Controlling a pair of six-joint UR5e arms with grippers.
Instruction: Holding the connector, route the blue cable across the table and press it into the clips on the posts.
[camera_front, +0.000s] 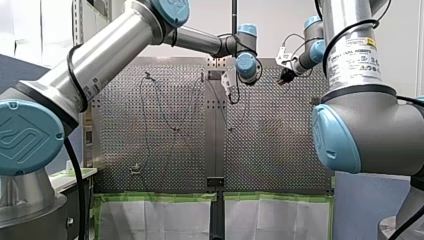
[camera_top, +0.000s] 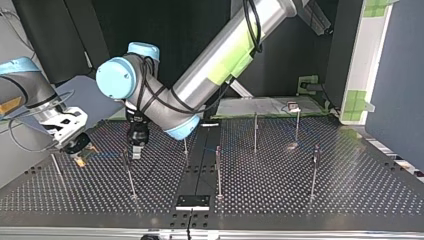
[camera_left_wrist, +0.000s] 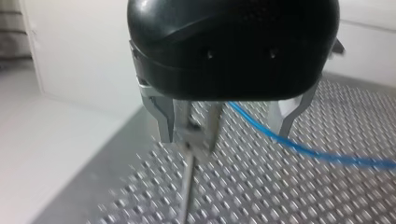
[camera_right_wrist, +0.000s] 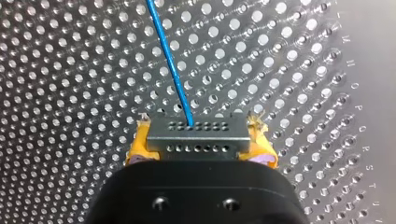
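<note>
My right gripper (camera_right_wrist: 200, 150) has its yellow pads (camera_right_wrist: 136, 148) shut on a small grey connector (camera_right_wrist: 197, 131). The blue cable (camera_right_wrist: 169, 60) leaves the connector and runs ahead over the perforated table (camera_right_wrist: 70, 70). In the top view my right gripper (camera_top: 78, 152) hangs low at the left. My left gripper (camera_top: 136, 150) stands just beside it, over a thin post (camera_top: 130, 177). My left gripper (camera_left_wrist: 225, 133) is open, with metal fingers (camera_left_wrist: 163, 122). The post's clip (camera_left_wrist: 196, 136) sits between them, close to one finger. The blue cable (camera_left_wrist: 299, 145) passes between them too, clear of the clip.
Several more thin posts stand on the table, among them one (camera_top: 218, 172) near the middle and one (camera_top: 314, 172) at the top view's right. A black plate (camera_top: 193, 201) lies at the near edge. Both arms (camera_front: 200, 42) (camera_front: 310, 50) meet at the table's far end in the front view.
</note>
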